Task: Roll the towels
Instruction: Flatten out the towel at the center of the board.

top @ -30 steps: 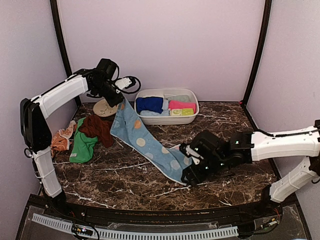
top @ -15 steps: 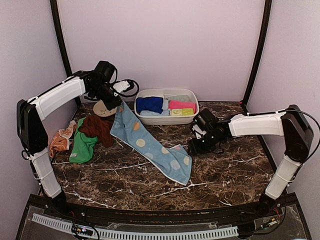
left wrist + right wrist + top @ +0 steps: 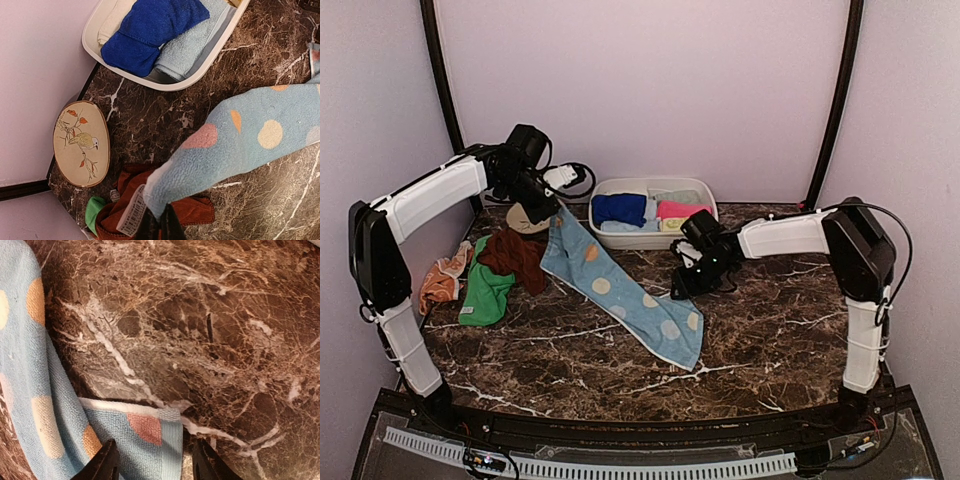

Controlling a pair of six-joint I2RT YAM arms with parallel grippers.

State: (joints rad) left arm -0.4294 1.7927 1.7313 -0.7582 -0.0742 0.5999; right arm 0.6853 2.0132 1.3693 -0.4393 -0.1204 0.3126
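A light blue towel with peach and cream dots (image 3: 620, 295) lies stretched diagonally across the marble table. My left gripper (image 3: 548, 207) is shut on its far-left corner and holds that corner raised; in the left wrist view the pinched corner meets the gripper (image 3: 160, 227) below the hanging cloth (image 3: 240, 135). My right gripper (image 3: 678, 285) is open, low over the towel's right corner (image 3: 150, 430), its jaws (image 3: 155, 467) standing either side of that corner. A rust-brown towel (image 3: 515, 255), a green towel (image 3: 485, 290) and a peach patterned towel (image 3: 442, 280) lie heaped at the left.
A white oval tub (image 3: 655, 238) at the back holds a royal blue towel (image 3: 620, 208), a pink one (image 3: 682, 210) and a light blue one (image 3: 195, 45). A cream leaf-pattern plate (image 3: 81, 142) lies at the back left by the wall.
My right arm has swung from the towel's near end back towards the tub and now sits over the towel's right corner. The left arm and towel have hardly moved.
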